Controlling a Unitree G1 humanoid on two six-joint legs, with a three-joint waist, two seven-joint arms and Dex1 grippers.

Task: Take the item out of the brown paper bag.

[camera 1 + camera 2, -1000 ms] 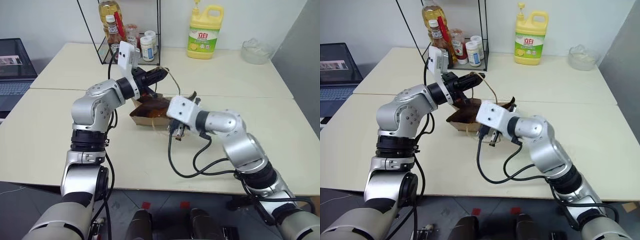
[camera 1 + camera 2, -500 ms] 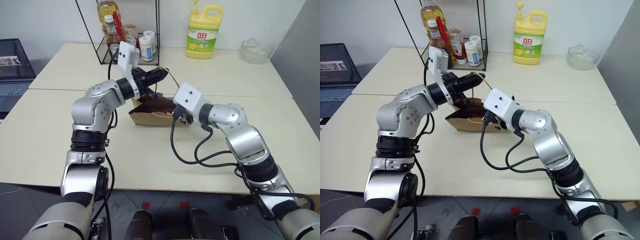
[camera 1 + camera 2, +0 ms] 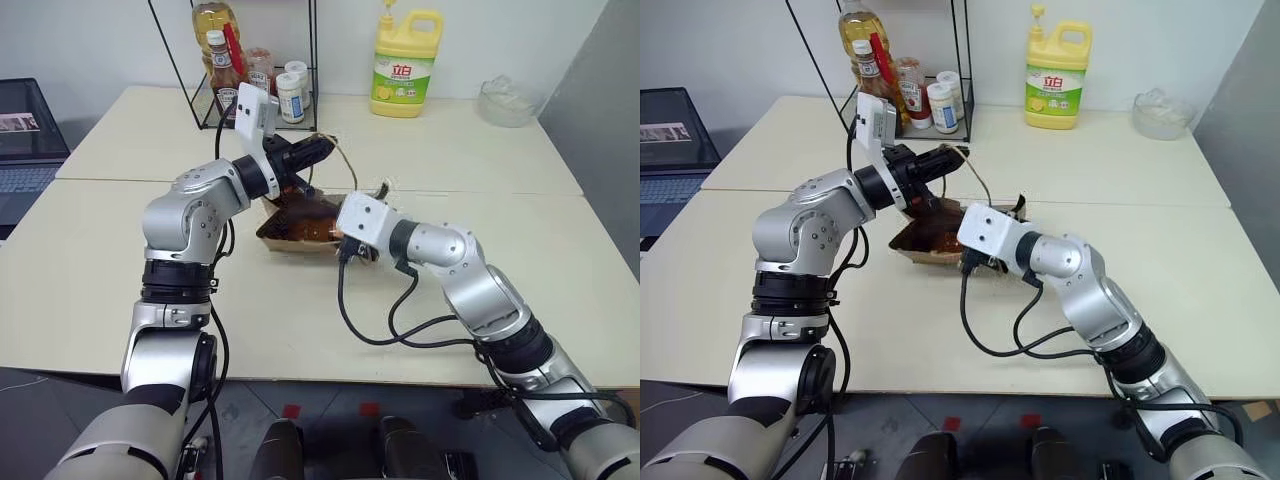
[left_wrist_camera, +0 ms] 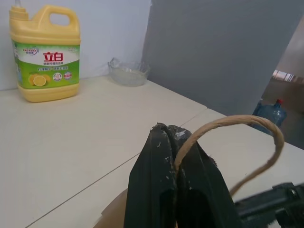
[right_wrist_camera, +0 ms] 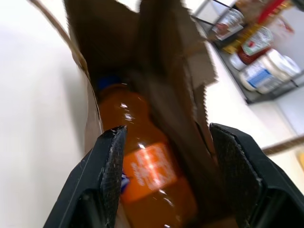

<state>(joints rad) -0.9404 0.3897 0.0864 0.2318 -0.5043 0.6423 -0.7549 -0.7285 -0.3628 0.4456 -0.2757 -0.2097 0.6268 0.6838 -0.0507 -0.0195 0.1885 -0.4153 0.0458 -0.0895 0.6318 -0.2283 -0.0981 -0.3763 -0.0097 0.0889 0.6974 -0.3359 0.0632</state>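
Twine handle (image 4: 223, 130) of the brown paper bag (image 3: 300, 222) is pinched between the clenched fingers of the left gripper (image 4: 173, 142), which holds the loop up above the bag over the middle of the cream table (image 3: 120, 270). The bag stands upright on the tabletop, its mouth open upward. That gripper sits at the bag's mouth with its jaws spread apart, one finger on each side of the opening, closed on nothing. Inside the bag lies the small bottle of orange liquid (image 5: 152, 175), its blue cap (image 5: 108, 81) toward the deep end of the bag and its labelled body nearest the fingers; whether the fingers touch the bottle cannot be told. At the far edge of the table stands a yellow detergent jug (image 3: 407, 62), with a clear glass bowl (image 3: 508, 102) near it to the right. A black wire rack (image 3: 255, 70) holding sauce bottles and an oil bottle stands to the left of the jug. A laptop (image 3: 25, 150) sits off to the left.
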